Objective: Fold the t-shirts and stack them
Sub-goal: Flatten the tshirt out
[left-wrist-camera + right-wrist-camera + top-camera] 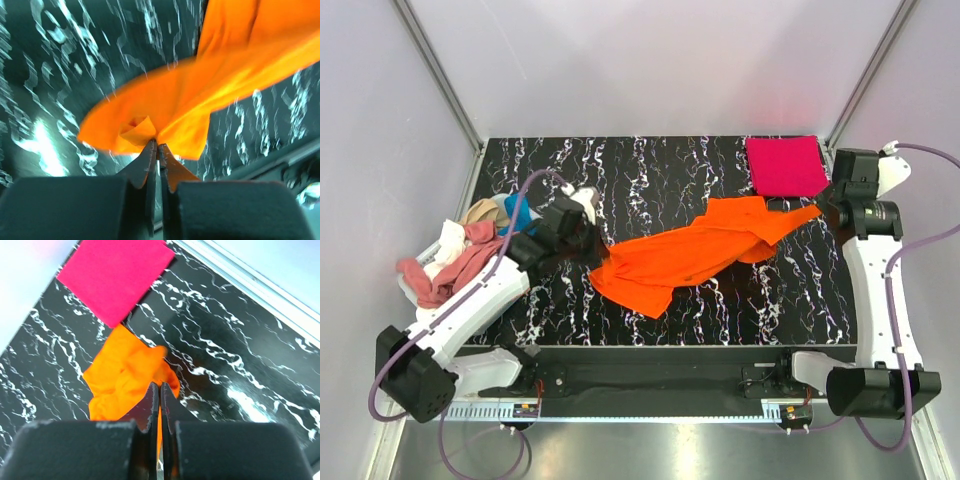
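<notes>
worktop [720,160]: black, white-veined; it carries the cloth.
orange t-shirt [690,255]: rumpled and unfolded, strung slantwise across the middle toward the far right corner.
unfolded heap [455,262]: over the left edge.
crimson-pink t-shirt [786,165]: folded square, far right corner.
left gripper [157,146]: jaws clamped on the orange t-shirt's left end.
right gripper [159,386]: jaws clamped on its right end.
step: apparently spreading before the fold.
next move: probably the left gripper letting go, then gripping the orange t-shirt anew.

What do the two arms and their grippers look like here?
Both have white link shells and black joints. A lilac cable loops along the left arm and another along the right arm. The left gripper and right gripper have dark fingers tapering to tips.
</notes>
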Robot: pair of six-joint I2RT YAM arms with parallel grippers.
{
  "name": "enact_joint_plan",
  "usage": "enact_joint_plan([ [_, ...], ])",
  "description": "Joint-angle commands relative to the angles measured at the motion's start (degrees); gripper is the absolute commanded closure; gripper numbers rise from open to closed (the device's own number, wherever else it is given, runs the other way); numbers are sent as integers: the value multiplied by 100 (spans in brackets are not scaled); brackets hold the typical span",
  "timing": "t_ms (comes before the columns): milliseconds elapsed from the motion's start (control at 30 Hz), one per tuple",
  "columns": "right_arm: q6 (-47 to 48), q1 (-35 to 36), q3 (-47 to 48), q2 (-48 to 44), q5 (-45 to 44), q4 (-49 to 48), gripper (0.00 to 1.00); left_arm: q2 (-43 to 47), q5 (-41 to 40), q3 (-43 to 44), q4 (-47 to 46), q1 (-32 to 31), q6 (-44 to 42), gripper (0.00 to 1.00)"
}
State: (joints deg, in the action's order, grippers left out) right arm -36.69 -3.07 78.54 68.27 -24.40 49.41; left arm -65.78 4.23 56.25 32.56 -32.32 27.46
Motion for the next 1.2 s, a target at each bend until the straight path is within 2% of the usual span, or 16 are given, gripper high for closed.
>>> enact_joint_plan([
  [0, -75, -44, 169, 195, -328, 569, 100, -102, -220, -351, -92, -458, 171, 88],
  [200, -67, -185, 478, 38, -425, 711, 100, 460, -203, -755, -39, -899, 312, 49],
  [300, -119, -194, 381, -94, -249, 702, 100, 628, -370, -817, -4, -899, 365, 44],
  [433, -137, -185, 250, -287, -135, 658, 100, 269, -81, -913, -187, -891, 540, 44],
  [500, -181, -194, 109, -384, -48, 579, 100, 136, 437, -1045, -468, -882, 602, 46],
  [567, -190, -194, -92, -516, 137, 430, 100, 13, 910, -1387, -1065, -917, 848, 52],
  [633, -190, -185, -164, -543, 260, 394, 100, -75, 1062, -1677, -1611, -1030, 1120, 53],
  [700, -181, -194, -217, -525, 365, 368, 100, -172, 984, -1792, -1874, -1285, 1339, 53],
  [833, -181, -194, -243, -543, 515, 280, 100, -304, 624, -1863, -2069, -1777, 1586, 46],
  [1167, -137, -185, -261, -648, 586, 218, 100, -1016, -18, -1854, -1894, -2121, 2079, 44],
])
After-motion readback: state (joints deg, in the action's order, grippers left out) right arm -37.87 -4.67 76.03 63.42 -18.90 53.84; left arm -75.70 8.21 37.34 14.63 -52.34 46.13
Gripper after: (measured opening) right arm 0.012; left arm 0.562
